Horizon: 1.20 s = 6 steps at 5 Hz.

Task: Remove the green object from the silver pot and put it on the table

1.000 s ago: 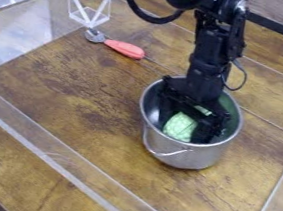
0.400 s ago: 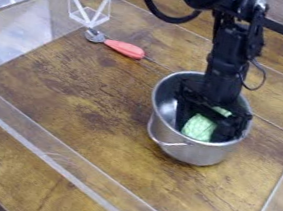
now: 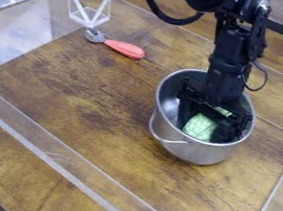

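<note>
Over the last second the silver pot (image 3: 202, 125) has slid a little toward the right edge of the desk (image 3: 65, 96), carried along with the arm, and in the final fraction of a second almost nothing moved. That suggests the gripper (image 3: 212, 113) has settled inside the pot and the grasp is being made, not the lift.

The jaws straddle the green object (image 3: 203, 128), but whether they have closed on it I cannot tell.

The gourd is pale green and bumpy, lying on the pot's floor. The pot is shiny steel, straight-walled, with a thin wire handle. A red-handled tool (image 3: 121, 47) lies near the far left corner.
</note>
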Tool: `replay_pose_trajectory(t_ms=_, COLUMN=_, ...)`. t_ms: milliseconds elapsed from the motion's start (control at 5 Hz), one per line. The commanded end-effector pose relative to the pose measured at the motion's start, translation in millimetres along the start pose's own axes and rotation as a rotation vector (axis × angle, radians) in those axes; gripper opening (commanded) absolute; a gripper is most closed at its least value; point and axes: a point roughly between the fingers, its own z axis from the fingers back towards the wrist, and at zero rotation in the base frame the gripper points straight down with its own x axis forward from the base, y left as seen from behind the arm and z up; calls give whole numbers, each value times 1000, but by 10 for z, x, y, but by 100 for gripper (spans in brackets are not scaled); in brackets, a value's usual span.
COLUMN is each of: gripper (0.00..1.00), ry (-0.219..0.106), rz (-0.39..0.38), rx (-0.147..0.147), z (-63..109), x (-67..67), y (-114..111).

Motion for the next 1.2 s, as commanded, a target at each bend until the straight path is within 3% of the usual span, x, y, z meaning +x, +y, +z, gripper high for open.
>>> replay_pose_trajectory(t_ms=0, gripper=0, ry=-57, rz=42, rx=-3, z=206, x=25, y=-58)
replay_pose_trajectory(t_ms=200, gripper=0, ry=-64, rz=79, rx=-7, z=230, x=-5, y=-151)
replay_pose_trajectory(t_ms=800, gripper=0, ry=-58, rz=-37, rx=0, z=193, x=59, y=44)
replay_pose_trajectory(t_ms=1000, gripper=0, ry=-64, rz=-1, rx=-3, z=289, x=18, y=181)
